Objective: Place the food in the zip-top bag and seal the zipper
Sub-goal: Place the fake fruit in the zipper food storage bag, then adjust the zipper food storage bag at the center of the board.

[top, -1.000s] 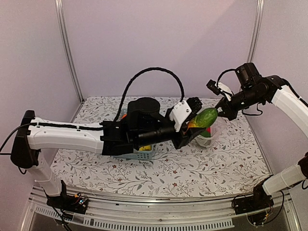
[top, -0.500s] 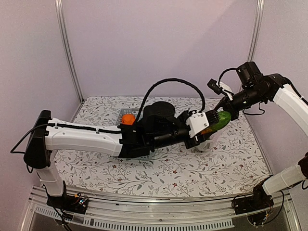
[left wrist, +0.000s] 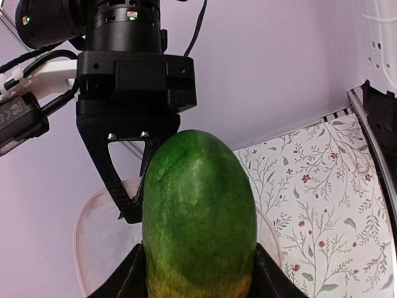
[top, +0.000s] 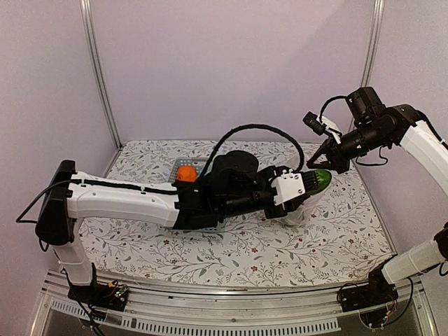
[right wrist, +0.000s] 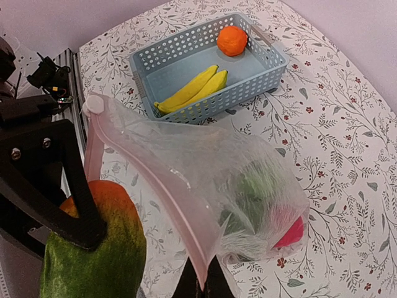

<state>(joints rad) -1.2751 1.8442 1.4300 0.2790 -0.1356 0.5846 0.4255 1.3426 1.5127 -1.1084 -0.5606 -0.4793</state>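
Note:
My left gripper [top: 308, 185] is shut on an orange-green toy fruit [top: 320, 178], which fills the left wrist view [left wrist: 198, 211] between the black fingers [left wrist: 124, 279]. The fruit is at the open mouth of the clear zip-top bag [right wrist: 248, 174], beside its pinkish zipper strip [right wrist: 155, 192], not inside. My right gripper [top: 329, 163] is shut on the zipper edge [right wrist: 201, 273] and holds the mouth up. Green [right wrist: 260, 186] and red [right wrist: 290, 233] pieces lie inside the bag. The fruit also shows in the right wrist view [right wrist: 93, 261].
The light-blue basket [right wrist: 267, 74] stands on the floral cloth left of the bag, holding yellow bananas [right wrist: 189, 92] and an orange [right wrist: 232, 40]. In the top view the left arm hides most of the basket; the orange [top: 185, 173] shows. The side walls stand close.
My left arm has moved a little to the right, keeping the orange-green fruit at the bag's mouth. The right gripper has kept hold of the bag edge.

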